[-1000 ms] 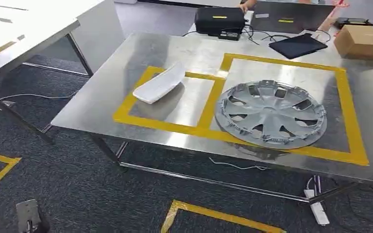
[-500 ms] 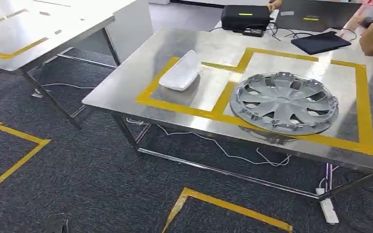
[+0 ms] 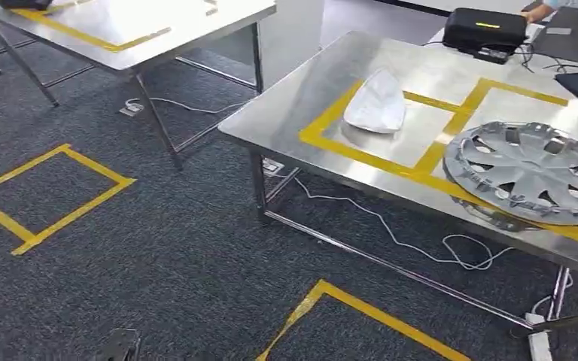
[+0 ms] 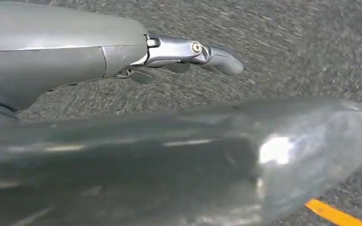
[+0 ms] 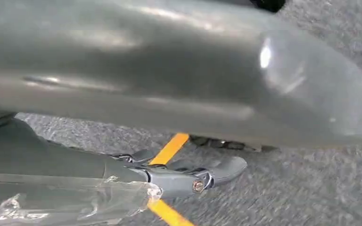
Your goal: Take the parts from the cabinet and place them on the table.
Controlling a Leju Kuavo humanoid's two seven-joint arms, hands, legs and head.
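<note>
Head view: a steel desk (image 3: 293,113) fills the right of the frame, with a white moulded part (image 3: 376,101) in the smaller yellow-taped square and a silver wheel cover (image 3: 530,171) at right, lapping the tape near the desk's near edge. A second desk (image 3: 158,22) sits at upper left, and yellow floor squares mark the carpet at left and lower centre. Left wrist view: my left hand (image 4: 188,54) hangs over carpet, fingers extended and holding nothing. Right wrist view: my right hand (image 5: 193,176) likewise hangs empty above a yellow floor line. No cabinet is in sight. I judge the main risks to be clipping a desk leg or the cable loops (image 3: 451,252) under the desk while walking, and the wheel cover being nudged off.
</note>
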